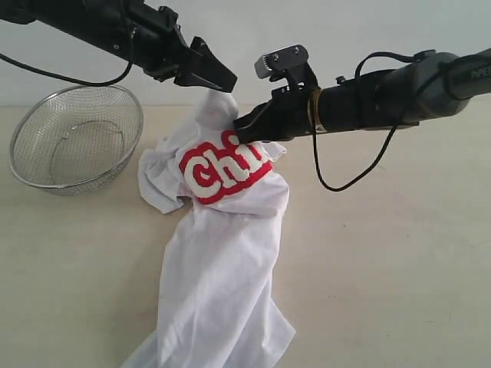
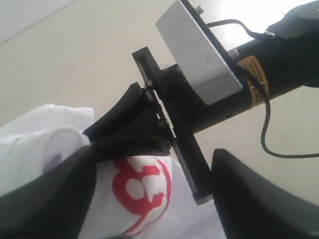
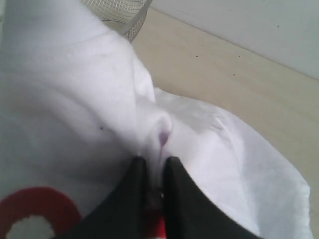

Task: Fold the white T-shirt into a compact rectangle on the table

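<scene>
Shirt: the T-shirt (image 1: 222,261) sits crumpled near the middle of the table (image 1: 399,276), just beside a mesh bowl (image 1: 77,138). Its top is drawn up into a peak, and the rest trails as a long wrinkled strip toward the near edge of the exterior view.
Print: the red band (image 1: 226,169) faces outward just below the peak, creased and partly hidden.
Right gripper (image 1: 244,129): pressed together on a fold of white cloth just above the red band. The right wrist view shows the fabric caught between the two dark fingers.
Left gripper (image 1: 227,81): spread wide and holding nothing. It hovers just above the peak, and the left wrist view shows the shirt and the other arm's jaws between its fingers.
Step in hand: probably getting a first hold so the bunch can be lifted and opened. No fold is made yet and nothing lies flat.
Next move calls for: a second pinch by the left gripper on the same bunch, close to the right gripper's hold. The right gripper can then let go and draw away, leaving only the left gripper at the shirt.
Watch for: several layers caught in one pinch, which would keep the shirt twisted.
</scene>
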You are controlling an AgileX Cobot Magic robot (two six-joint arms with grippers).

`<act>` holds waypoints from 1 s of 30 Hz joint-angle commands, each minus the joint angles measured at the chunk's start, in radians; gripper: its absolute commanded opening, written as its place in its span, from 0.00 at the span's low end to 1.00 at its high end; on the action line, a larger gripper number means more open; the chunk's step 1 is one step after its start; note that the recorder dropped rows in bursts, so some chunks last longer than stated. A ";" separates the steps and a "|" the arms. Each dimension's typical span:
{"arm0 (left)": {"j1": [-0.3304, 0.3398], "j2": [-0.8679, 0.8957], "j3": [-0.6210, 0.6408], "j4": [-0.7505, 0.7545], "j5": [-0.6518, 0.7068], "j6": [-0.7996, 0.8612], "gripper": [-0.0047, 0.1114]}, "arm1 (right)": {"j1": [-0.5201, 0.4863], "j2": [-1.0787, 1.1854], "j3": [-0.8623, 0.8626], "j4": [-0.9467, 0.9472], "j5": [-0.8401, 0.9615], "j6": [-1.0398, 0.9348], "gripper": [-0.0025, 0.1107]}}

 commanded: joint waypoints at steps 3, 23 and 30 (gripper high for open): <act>0.002 -0.006 0.012 0.010 0.056 -0.204 0.26 | 0.000 -0.004 -0.007 0.004 -0.119 0.053 0.02; -0.005 -0.002 0.431 -0.510 -0.311 0.167 0.08 | -0.064 -0.088 -0.007 -0.057 -0.176 0.173 0.48; -0.005 -0.002 0.437 -0.485 -0.321 0.165 0.08 | -0.089 -0.104 -0.037 -0.314 0.016 0.307 0.47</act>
